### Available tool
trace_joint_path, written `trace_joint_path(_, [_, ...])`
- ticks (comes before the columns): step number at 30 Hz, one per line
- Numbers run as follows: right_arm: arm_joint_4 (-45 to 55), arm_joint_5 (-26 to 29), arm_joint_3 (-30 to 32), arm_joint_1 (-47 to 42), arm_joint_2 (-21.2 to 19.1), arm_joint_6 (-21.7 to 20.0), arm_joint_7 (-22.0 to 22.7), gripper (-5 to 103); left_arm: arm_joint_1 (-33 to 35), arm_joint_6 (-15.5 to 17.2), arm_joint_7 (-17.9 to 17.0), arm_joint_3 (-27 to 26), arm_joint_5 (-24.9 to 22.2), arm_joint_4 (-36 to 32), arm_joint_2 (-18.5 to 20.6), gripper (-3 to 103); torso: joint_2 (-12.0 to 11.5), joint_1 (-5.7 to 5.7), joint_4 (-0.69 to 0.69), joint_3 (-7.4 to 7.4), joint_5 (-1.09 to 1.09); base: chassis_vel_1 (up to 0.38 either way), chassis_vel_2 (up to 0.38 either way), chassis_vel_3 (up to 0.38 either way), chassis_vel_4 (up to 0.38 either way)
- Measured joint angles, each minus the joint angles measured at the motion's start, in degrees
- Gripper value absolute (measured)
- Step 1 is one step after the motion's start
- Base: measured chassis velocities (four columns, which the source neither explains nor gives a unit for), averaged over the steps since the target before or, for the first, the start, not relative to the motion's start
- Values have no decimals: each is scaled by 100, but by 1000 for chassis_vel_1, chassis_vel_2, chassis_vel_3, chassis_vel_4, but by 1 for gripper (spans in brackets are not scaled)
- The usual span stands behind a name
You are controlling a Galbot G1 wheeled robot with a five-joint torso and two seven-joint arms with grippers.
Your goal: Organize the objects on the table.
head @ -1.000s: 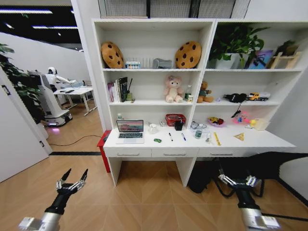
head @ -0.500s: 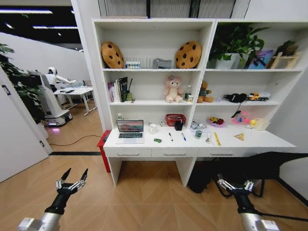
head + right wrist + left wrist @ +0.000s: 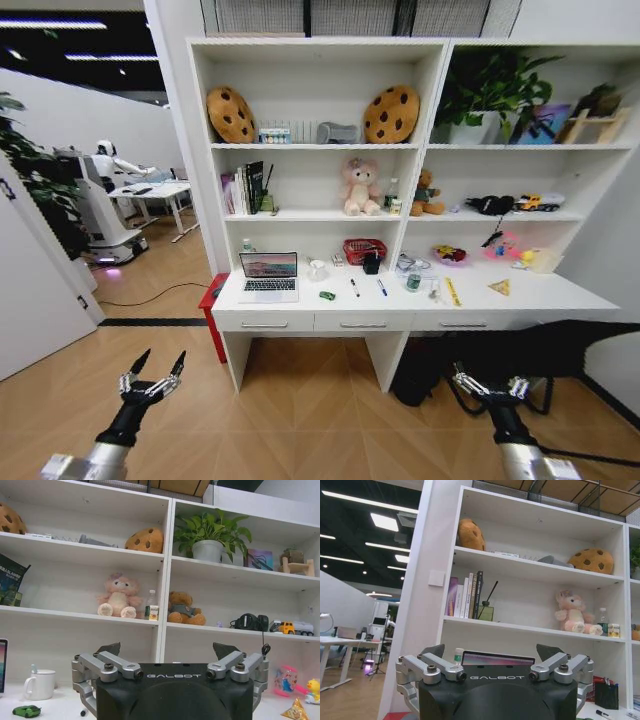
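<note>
The robot is standing back from the desk (image 3: 560,295), with bare wood floor (image 3: 300,410) lying open between. The left gripper (image 3: 152,372) and the right gripper (image 3: 490,383) are held out in front of the desk, higher than its top, each with fingers spread wide and holding nothing. On the desk, the laptop (image 3: 267,276) is sitting open near the left end; the green toy car (image 3: 327,295), black pen (image 3: 354,287) and blue pen (image 3: 382,286) are lying apart along the front middle. The yellow wedge (image 3: 499,287) is resting toward the right end. A red basket (image 3: 362,249) is standing at the back by the shelving.
</note>
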Motion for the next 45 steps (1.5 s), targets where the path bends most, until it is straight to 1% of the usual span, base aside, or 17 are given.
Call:
trace_joint_path(4, [4,3,1,14,-6,-8,2,100,-7,-43,148,37,-26,-30,2,100,0,0,3,-1,3,-226,258,234,-235])
trace_joint_path(5, [7,3,2,14,-6,-8,4,100,-8,-48,191,49,-39,-36,3,100,0,0,-2,-1,-2,-241,270,263,-265])
trace_joint_path(6, [10,3,6,13,-6,-9,5,100,-8,-49,216,60,-62,-36,3,100,0,0,-1,0,-5,-254,270,242,-236])
trace_joint_path(8, [11,3,9,12,-7,-9,5,100,-8,-53,225,63,-88,-37,4,100,-1,1,-1,0,1,-259,257,242,-257])
trace_joint_path(9, [11,-7,13,13,-7,-10,5,100,-16,-62,232,60,-112,-31,4,100,0,1,1,0,5,-282,257,268,-279])
trace_joint_path(12, [11,-18,22,13,-8,-9,6,100,-20,-68,234,52,-153,-9,3,100,-1,1,2,0,-5,-281,262,276,-279])
trace_joint_path(13, [12,-20,23,14,-8,-8,7,100,-20,-69,236,38,-178,-6,6,100,-1,1,-2,0,2,-296,272,270,-282])
trace_joint_path(18, [20,-42,20,33,-9,-8,11,100,-19,-69,240,30,-186,9,9,100,-1,1,2,0,1,-290,277,283,-283])
trace_joint_path(23, [21,-113,18,47,-1,-6,30,100,-23,-69,241,33,-188,30,-5,100,-1,2,-3,1,-4,-264,262,270,-273])
trace_joint_path(24, [12,-122,18,55,0,5,36,100,-27,-69,241,33,-190,32,-8,103,-1,1,1,0,4,-257,258,243,-277])
trace_joint_path(26, [-11,-151,19,58,0,39,39,100,-33,-69,241,32,-195,38,-9,100,0,1,2,0,-3,-268,275,303,-257])
trace_joint_path(30, [-32,-129,17,71,10,143,54,100,-37,-67,237,32,-208,40,-7,99,-1,2,-3,1,0,-260,230,258,-280])
trace_joint_path(31, [-32,-125,14,85,15,174,58,100,-39,-66,237,33,-218,41,-4,99,-2,3,2,1,2,-220,193,215,-211])
trace_joint_path(33, [-33,-129,12,89,22,196,56,100,-37,-61,240,41,-250,40,-2,99,-2,6,4,1,0,-191,195,215,-168])
trace_joint_path(35, [-33,-129,5,93,31,201,55,100,-33,-42,264,59,-294,21,6,99,-2,7,-2,1,-1,-109,96,51,-49])
trace_joint_path(40, [-44,-130,4,104,31,205,55,100,-40,-36,341,64,-300,19,15,97,0,0,0,0,0,-45,26,-1,-15])
trace_joint_path(45, [-55,-130,4,95,38,212,43,100,-73,-86,469,89,-405,15,5,101,3,-5,1,-2,0,48,-42,-50,47])
